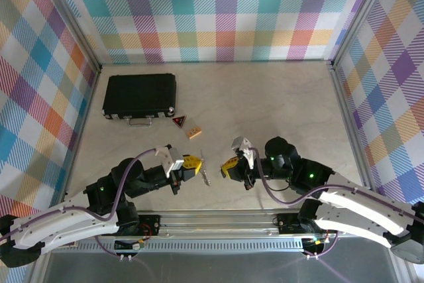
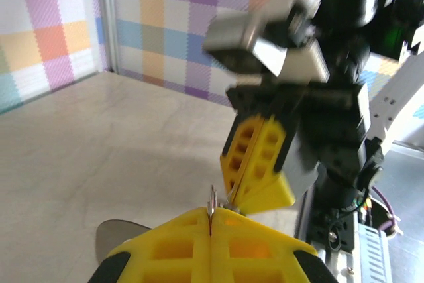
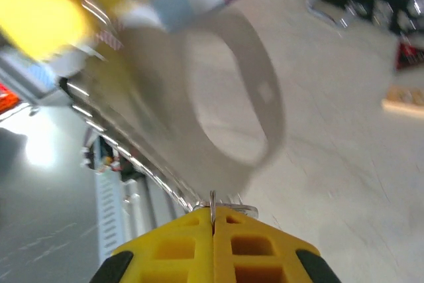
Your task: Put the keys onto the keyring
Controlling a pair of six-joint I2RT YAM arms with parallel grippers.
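The keys point(image 1: 207, 175) hang just on the near side of the wooden block point(image 1: 193, 133). We see them dangling at the tips of the left jaws, which are clenched and, as far as we can judge, pinching the bunch by its top. The right jaws, to the block's near right, are clenched too, with a thin bright sliver between the pads point(image 3: 258, 243). Whether that sliver is the keyring we cannot tell. Just beside the block on its far left sits the red-and-black tag point(image 1: 179, 122), and the black case point(image 1: 139, 95) lies farther back. Now for the threading: we want the tips nose to nose, small moves only and no swinging of the bunch. One grip holds firm while the other feeds the loop, all well above the surface point(image 1: 278, 97).
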